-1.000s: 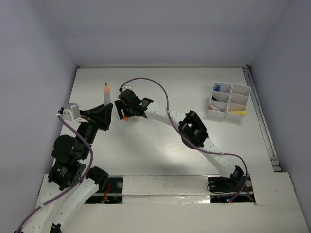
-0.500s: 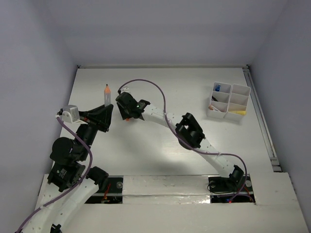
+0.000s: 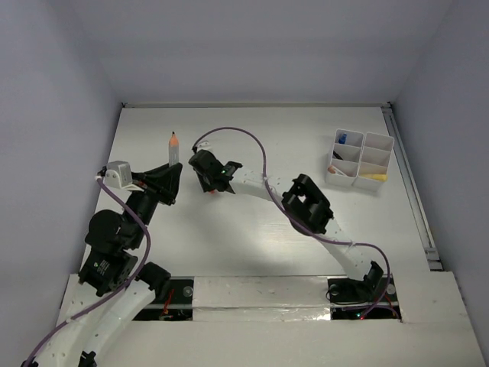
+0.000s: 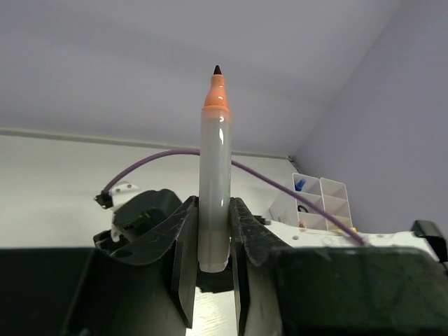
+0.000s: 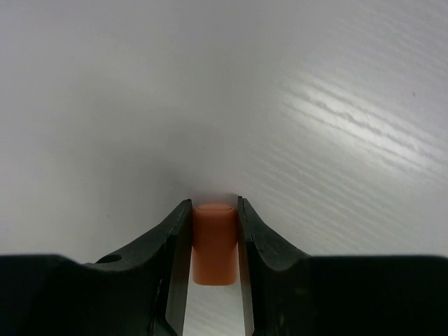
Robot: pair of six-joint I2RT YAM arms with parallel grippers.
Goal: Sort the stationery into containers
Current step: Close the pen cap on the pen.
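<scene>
My left gripper (image 4: 214, 238) is shut on the lower end of a grey-bodied marker (image 4: 214, 175) and holds it upright, its bare orange tip pointing up. From above, that marker (image 3: 173, 147) stands over the left part of the table. My right gripper (image 5: 213, 241) is down at the white table surface, its two jaws pressed against the sides of a short orange marker cap (image 5: 214, 241). In the top view the right gripper (image 3: 212, 183) is just right of the left one. The white compartment tray (image 3: 365, 150) stands at the far right with some stationery in it.
A purple cable (image 3: 237, 131) arcs over the right arm. The white tray (image 4: 329, 189) shows in the left wrist view, a blue-capped item in its back-left cell. Grey walls enclose the table, and a metal rail (image 3: 409, 183) runs along its right edge.
The right gripper's jaws have closed in onto the orange cap. The left gripper has shifted slightly right and away with the marker still in it.
</scene>
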